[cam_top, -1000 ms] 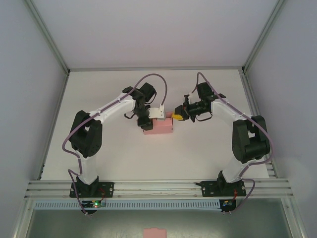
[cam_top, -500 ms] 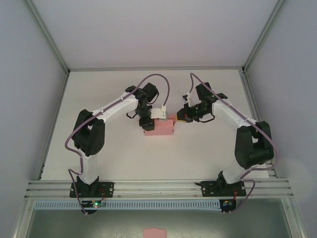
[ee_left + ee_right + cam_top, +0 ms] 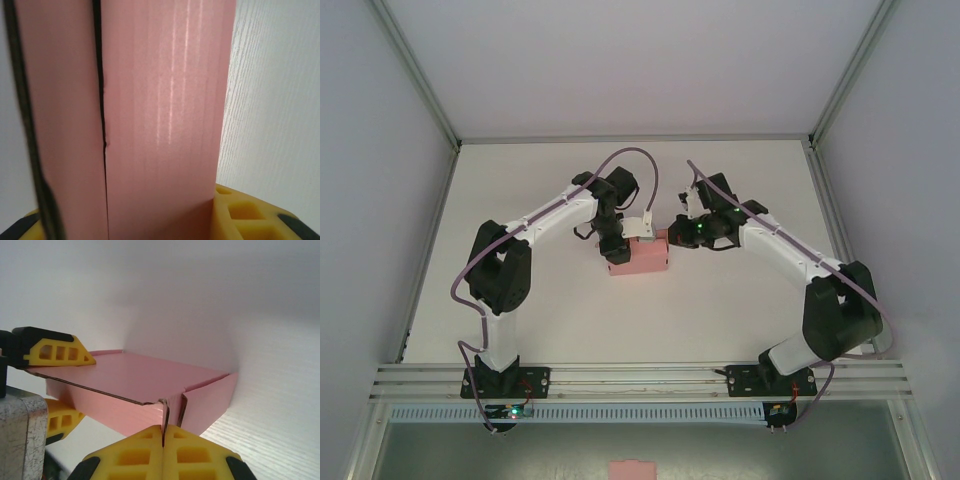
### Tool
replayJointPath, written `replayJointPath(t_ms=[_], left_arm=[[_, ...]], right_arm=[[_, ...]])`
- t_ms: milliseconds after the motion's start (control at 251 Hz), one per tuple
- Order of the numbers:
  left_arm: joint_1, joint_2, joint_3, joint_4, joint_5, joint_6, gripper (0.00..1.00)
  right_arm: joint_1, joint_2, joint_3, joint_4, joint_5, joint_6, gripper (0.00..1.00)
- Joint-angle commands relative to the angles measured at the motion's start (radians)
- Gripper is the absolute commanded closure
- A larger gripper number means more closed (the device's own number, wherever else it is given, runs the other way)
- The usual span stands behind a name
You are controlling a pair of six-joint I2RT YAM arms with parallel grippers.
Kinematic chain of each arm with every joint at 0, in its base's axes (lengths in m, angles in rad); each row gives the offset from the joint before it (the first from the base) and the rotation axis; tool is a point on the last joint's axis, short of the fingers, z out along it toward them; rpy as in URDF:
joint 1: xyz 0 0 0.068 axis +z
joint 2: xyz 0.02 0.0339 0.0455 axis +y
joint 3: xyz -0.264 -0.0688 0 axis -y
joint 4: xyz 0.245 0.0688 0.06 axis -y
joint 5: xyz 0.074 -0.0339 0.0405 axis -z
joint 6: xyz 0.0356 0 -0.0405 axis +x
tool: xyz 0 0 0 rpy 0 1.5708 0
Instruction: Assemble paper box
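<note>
The paper box (image 3: 642, 260) sat folded into a low pink rectangle about mid-worktop (image 3: 740, 300). The left gripper (image 3: 623, 246) met the box at its left end. Its yellow fingers (image 3: 52, 351) pinched the box from either side. From the left wrist camera the box's pink card ran up between those fingers, split by a dark seam. The right gripper (image 3: 672, 238) stood at the box's right end with its fingers (image 3: 135, 455) pressed together. Their tips were at the corner where a side flap stood slightly ajar. Whether they actually touched the card could not be told.
</note>
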Motion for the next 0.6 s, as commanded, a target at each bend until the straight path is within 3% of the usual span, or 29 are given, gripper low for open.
replayJointPath(t_ms=[0,168,599], left_arm=[[-0.004,0.027,-0.008,-0.002,-0.003,-0.053,0.72],[-0.003,0.028,-0.005,0.004,-0.003,-0.080,0.72],[-0.005,-0.015,-0.006,0.050,0.011,-0.158,0.63]], right_arm=[[0.054,-0.022,-0.074,0.021,0.087,-0.044,1.00],[0.062,-0.019,-0.196,0.150,0.101,-0.001,1.00],[0.163,-0.051,-0.326,0.267,0.382,-0.109,1.00]])
